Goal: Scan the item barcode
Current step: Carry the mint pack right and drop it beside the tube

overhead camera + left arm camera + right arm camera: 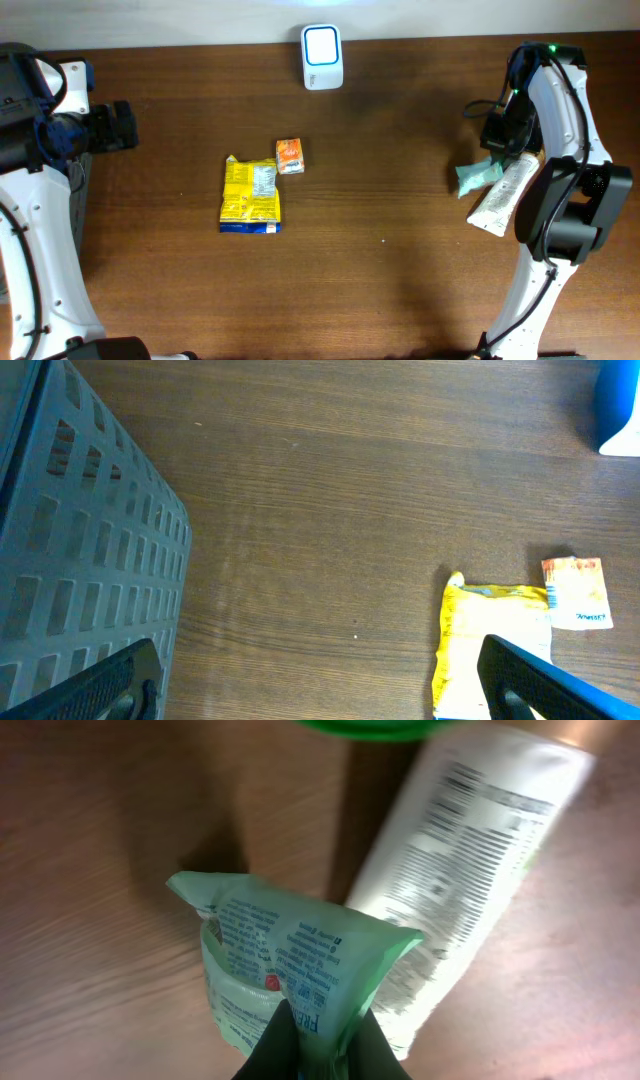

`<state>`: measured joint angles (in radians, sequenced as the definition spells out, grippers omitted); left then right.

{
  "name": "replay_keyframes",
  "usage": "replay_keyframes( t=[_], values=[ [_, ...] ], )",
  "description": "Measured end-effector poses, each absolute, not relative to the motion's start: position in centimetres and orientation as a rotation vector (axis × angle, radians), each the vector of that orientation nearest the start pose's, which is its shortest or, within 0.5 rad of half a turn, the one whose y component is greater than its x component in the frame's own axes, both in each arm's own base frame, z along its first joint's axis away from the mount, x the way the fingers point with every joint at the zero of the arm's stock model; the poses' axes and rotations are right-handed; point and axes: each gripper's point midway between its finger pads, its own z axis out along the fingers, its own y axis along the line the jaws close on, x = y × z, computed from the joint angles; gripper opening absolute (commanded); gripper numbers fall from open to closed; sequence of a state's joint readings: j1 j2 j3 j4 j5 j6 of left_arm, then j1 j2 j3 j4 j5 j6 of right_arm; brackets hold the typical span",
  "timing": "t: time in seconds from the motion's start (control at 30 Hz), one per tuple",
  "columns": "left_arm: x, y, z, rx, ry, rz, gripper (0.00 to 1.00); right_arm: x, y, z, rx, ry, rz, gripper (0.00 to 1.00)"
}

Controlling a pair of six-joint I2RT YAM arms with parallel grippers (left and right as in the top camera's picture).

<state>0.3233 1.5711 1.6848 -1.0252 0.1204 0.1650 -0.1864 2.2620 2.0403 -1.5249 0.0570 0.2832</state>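
My right gripper (322, 1048) is shut on the edge of a pale green printed pouch (290, 960), which hangs just above the table at the right (478, 176). In the overhead view the right gripper (503, 148) sits over that pouch. A white tube (500, 195) with a gold-brown cap lies right beside it (470, 850). The white scanner (322, 56) with a blue face stands at the back centre. My left gripper (118, 125) is open at the far left with nothing between its fingers (322, 695).
A yellow packet (250, 195) and a small orange packet (290, 155) lie mid-table; both show in the left wrist view, yellow (490, 640) and orange (577, 592). A grey slotted crate (80, 550) stands close by the left gripper.
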Motion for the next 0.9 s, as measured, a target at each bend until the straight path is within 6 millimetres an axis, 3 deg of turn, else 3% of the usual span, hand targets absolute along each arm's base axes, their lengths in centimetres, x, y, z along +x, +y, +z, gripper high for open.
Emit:
replay_keyframes(
  t=[0.03, 0.17, 0.27, 0.47, 0.6, 0.73, 0.83, 0.87, 0.9],
  values=[
    [39.2, 11.0, 27.2, -0.145, 2.470, 0.060, 0.99, 38.8, -8.8, 8.0, 0.783, 3.217, -0.142, 0.05],
    [39.2, 11.0, 27.2, -0.145, 2.470, 0.060, 0.99, 38.6, -9.8, 8.0, 0.836, 3.191, -0.226, 0.25],
    [39.2, 11.0, 27.1, -0.145, 2.470, 0.060, 0.99, 38.6, -10.2, 8.1, 0.851, 3.183, -0.253, 0.62],
    [39.2, 11.0, 27.2, -0.145, 2.470, 0.060, 0.99, 38.0, -9.4, 8.3, 0.824, 3.226, -0.193, 0.63],
    [39.2, 11.0, 27.2, -0.145, 2.470, 0.060, 0.99, 38.4, -8.4, 11.0, 0.764, 3.207, -0.108, 0.62],
    [39.2, 11.0, 27.2, -0.145, 2.470, 0.060, 0.99, 39.8, -4.7, 15.6, 0.556, 3.110, 0.050, 0.64],
    [39.2, 11.0, 27.2, -0.145, 2.470, 0.060, 0.99, 41.4, 1.5, 18.2, 0.281, 3.027, 0.240, 0.67],
    [39.2, 11.0, 27.2, -0.145, 2.470, 0.060, 0.99, 41.7, 2.7, 18.3, 0.237, 3.016, 0.269, 0.69],
    [39.2, 11.0, 27.1, -0.145, 2.470, 0.060, 0.99, 42.2, 6.5, 18.7, 0.098, 2.987, 0.358, 0.69]
  ],
)
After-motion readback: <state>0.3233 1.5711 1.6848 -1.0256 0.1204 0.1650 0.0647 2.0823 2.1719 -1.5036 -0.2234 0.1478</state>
